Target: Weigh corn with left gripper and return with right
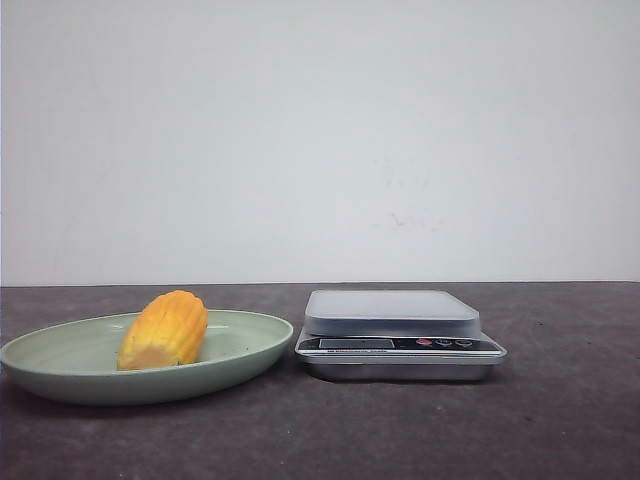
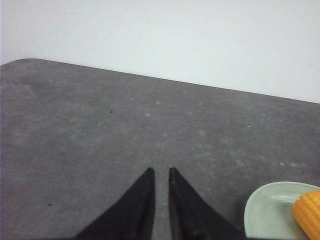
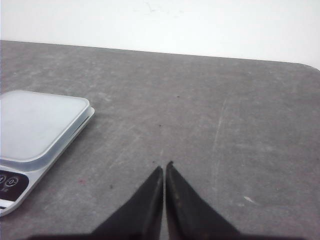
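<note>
With its two black fingers drawn nearly together and only a thin gap between the tips, the left gripper [image 2: 160, 171] hangs over bare desk [image 2: 125, 120], pinching nothing. At the lower right corner of that wrist picture sits the rim of a pale green plate [image 2: 260, 210] with the corn [image 2: 307, 212] lying in it. The right gripper [image 3: 164, 167] has its fingers pressed almost tip to tip, likewise holding nothing; the scale [image 3: 37, 125] lies at the left edge of its picture. In the front picture the corn [image 1: 164, 330] rests on its side in the plate [image 1: 60, 365] at lower left, cut end toward the camera, just beside the scale [image 1: 395, 330] at centre, whose platform is bare.
</note>
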`<state>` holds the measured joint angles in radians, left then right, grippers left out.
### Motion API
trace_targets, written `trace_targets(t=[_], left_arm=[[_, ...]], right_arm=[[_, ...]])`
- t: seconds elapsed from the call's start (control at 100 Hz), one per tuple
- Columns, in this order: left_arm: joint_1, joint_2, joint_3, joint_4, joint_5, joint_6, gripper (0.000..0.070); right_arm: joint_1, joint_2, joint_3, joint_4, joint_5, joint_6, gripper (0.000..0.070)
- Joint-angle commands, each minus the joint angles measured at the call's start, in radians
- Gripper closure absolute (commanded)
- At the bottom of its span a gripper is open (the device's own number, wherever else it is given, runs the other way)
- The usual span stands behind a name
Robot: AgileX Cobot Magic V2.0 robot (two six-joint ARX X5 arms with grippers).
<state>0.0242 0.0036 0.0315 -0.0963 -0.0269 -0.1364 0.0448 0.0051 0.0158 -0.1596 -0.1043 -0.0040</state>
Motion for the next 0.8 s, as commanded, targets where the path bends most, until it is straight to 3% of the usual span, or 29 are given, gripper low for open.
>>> trace_targets(t=[0.0,0.28,0.79], left_arm=[[0.003,-0.001,-0.018,-0.008,0.001,0.04,0.0684],[0.005,-0.001,-0.018,-0.095,0.018,0.156,0.0684],[0.007,-0.001,-0.018,-0.091,0.017,0.147,0.0684]], right_arm=[[-0.001,-0.002,-0.002,0.011,0.0,-0.008,0.07],[-0.001,-0.002,-0.002,0.01,0.0,-0.008,0.07],[-0.001,-0.002,-0.002,0.01,0.0,-0.008,0.07]])
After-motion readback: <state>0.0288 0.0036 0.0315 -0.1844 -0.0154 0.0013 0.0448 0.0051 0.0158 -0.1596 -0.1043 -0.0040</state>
